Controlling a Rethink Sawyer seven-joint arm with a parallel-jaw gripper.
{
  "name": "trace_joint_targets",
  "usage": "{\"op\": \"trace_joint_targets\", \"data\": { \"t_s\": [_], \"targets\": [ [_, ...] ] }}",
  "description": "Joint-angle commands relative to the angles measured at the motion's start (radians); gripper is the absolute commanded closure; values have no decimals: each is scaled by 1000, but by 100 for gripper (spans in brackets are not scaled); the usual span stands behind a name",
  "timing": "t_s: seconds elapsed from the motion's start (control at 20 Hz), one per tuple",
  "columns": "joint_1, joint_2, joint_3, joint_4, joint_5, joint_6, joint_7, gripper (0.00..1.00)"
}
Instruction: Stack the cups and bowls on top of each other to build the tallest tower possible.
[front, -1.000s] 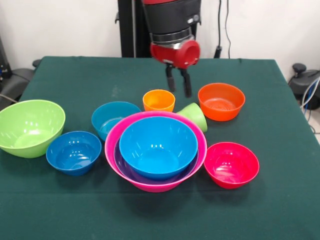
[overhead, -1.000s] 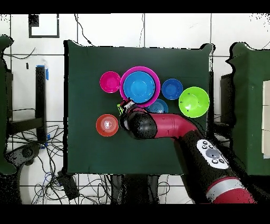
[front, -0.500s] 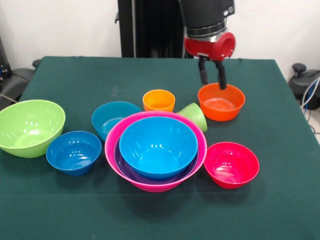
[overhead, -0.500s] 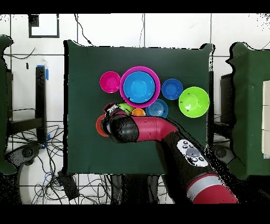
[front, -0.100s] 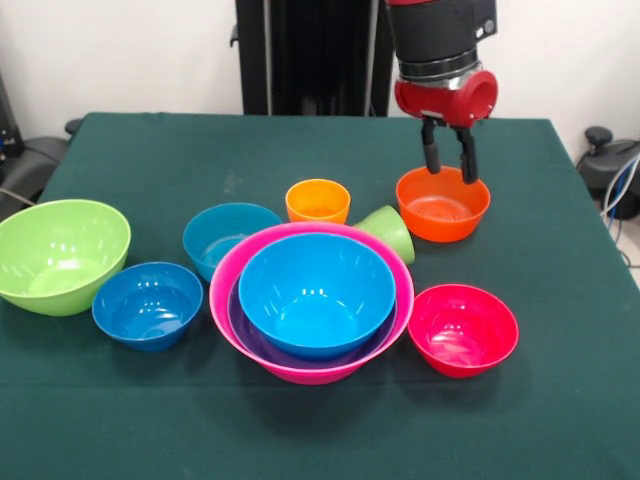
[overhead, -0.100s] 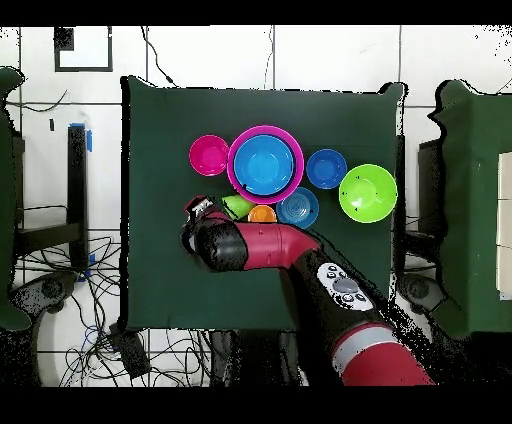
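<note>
My gripper hangs open over the far rim of the orange bowl, nothing between its fingers. The tower is the big pink bowl holding a purple bowl and a sky blue bowl. Behind it stands the upright orange cup, and the lime green cup lies tipped against the pink rim. Loose bowls are teal, dark blue, lime green and red-pink. In the overhead view the gripper and arm hide the orange bowl.
The red arm reaches across the table's near half in the overhead view. The bowls sit in a loose cluster on the green table cloth. Cables and chairs lie off the table's sides.
The gripper has swung from above the two cups over to the orange bowl, staying open. No bowl or cup has moved.
</note>
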Motion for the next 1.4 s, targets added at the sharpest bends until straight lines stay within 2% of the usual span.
{"op": "trace_joint_targets", "data": {
  "t_s": [0.05,0.55,1.1,1.4],
  "targets": [
    [35,80,-73,16,55,-86,155,0],
    [69,174,-84,-28,103,-180,144,0],
    [127,179,-49,-11,206,-228,191,0],
    [140,193,-46,-10,234,-257,185,0]
  ]
}}
